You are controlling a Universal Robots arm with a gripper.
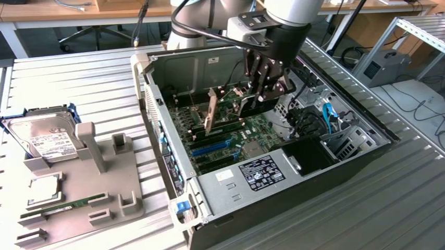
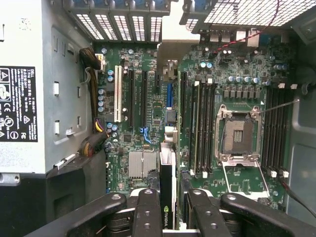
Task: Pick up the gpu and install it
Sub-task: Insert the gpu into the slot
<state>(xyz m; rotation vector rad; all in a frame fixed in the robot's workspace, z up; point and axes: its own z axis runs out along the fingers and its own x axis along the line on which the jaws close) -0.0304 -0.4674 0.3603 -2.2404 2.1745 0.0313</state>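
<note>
On the exterior view's left, a grey moulded holder (image 1: 104,192) sits on the slatted metal surface (image 1: 70,83). It carries a silver hard drive (image 1: 45,138) with a white label, a square chip (image 1: 43,190) and a narrow green memory stick (image 1: 66,204) lying in its slot.

Toward the middle stands the open computer case (image 1: 257,151), lying on its side with the green motherboard (image 1: 230,138) facing up. A labelled power supply (image 1: 259,172) fills its near end.

Above the board the arm's gripper (image 1: 266,86) hangs down into the case, its fingers (image 2: 148,217) closed narrow on the gpu (image 2: 168,187). The card is held on edge, standing upright over the motherboard with its thin edge toward the wrist camera. In that view its long axis runs parallel to the expansion slots (image 2: 138,96) and the memory slots, and its far end reaches toward the blue slot (image 2: 169,94). I cannot tell whether its lower edge touches a slot or stays just above. Beside it the empty processor socket (image 2: 239,136) lies open.

On the exterior view's right, blue cables (image 1: 328,115) and a drive cage (image 1: 351,143) sit inside the case. Beyond that a framed metal rack (image 1: 417,36) and loose cables lie on the floor. Wooden desks (image 1: 49,10) run along the back of the room.
</note>
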